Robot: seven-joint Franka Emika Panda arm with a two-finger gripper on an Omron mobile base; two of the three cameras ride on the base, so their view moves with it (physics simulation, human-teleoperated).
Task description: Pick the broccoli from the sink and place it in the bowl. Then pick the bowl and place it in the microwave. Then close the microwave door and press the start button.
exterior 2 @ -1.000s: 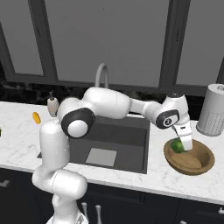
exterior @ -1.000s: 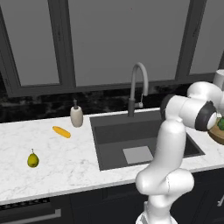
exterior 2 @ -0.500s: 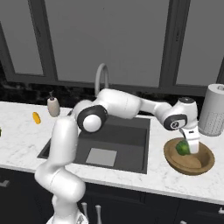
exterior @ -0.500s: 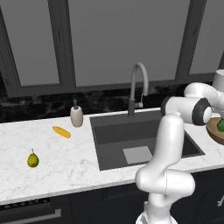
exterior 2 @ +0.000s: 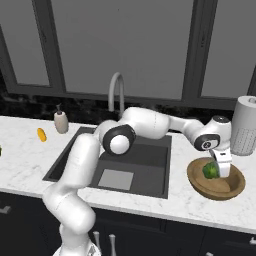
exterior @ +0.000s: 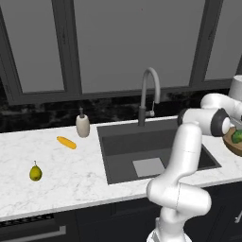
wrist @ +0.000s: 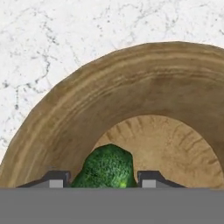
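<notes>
From the left base view we see the arm reach right over the sink (exterior: pixel 156 151) toward the bowl (exterior: pixel 232 144) at the frame's right edge, where a bit of the broccoli (exterior: pixel 237 136) shows green. On the marble counter (exterior: pixel 56 175) left of the sink lie a pear (exterior: pixel 35 173), an orange-yellow item (exterior: pixel 66 142) and a soap dispenser (exterior: pixel 82 125).

In the right base view we find the gripper (exterior 2: pixel 220 170) lowered into the wooden bowl, which sits on the counter right of the sink, near a paper towel roll (exterior 2: pixel 246 126). The broccoli sits between the fingers.

In the hand view the broccoli stands between the two fingertips (wrist: pixel 56 178), over the bowl's floor. We judge the gripper to be clasping the broccoli.
</notes>
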